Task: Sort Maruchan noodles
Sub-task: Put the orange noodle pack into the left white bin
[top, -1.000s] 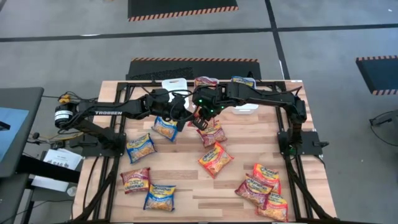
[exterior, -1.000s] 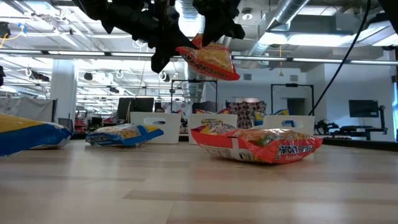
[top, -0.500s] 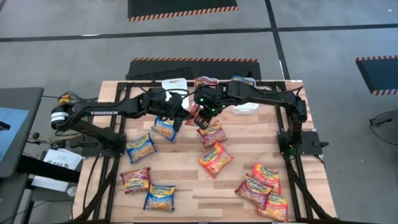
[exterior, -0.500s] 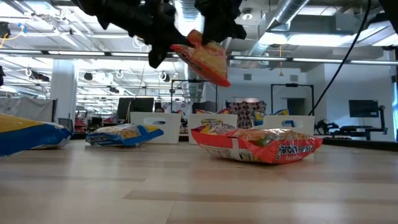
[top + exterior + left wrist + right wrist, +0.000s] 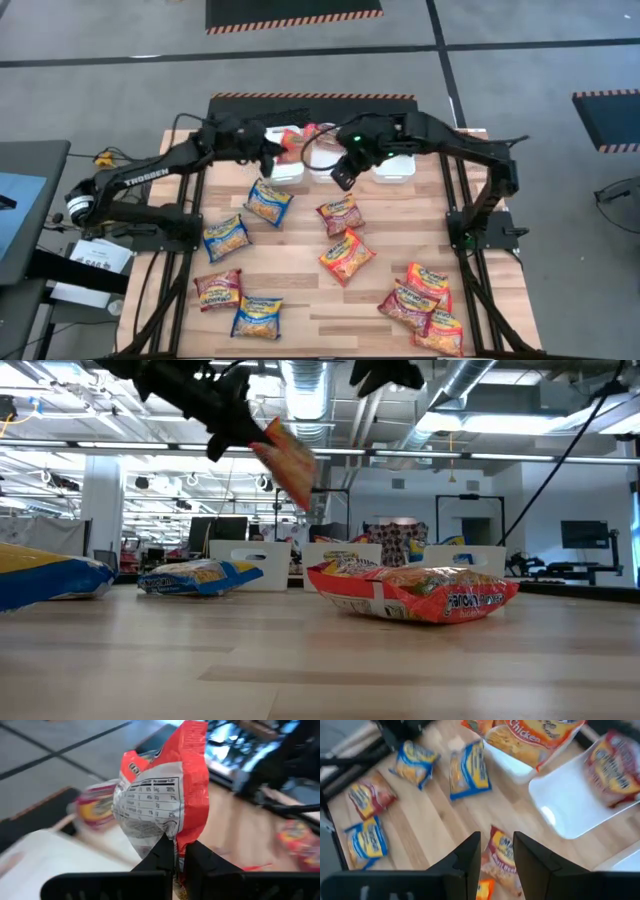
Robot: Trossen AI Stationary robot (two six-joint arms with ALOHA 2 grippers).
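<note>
wooden table (image 5: 400, 215) holds scattered noodle packets. left gripper (image 5: 272, 150) pinches an orange packet (image 5: 283, 460) above the far white bins (image 5: 290, 170), hanging long side down, its face visible. right gripper (image 5: 342, 172) hangs open nearby.

We look straight down on a wooden table (image 5: 300, 300) with noodle packets scattered over it. The left gripper (image 5: 272, 150) sits over the white bins (image 5: 395, 168) along the far edge, pinching an orange packet (image 5: 291, 141) above them. The right gripper (image 5: 343, 172) hovers just beside it, near the middle bin, holding nothing. Below them lie a blue packet (image 5: 267, 201) and a dark red packet (image 5: 340, 214), with an orange one (image 5: 346, 254) nearer the middle. Several more packets cluster at the near right corner (image 5: 420, 300).
</note>
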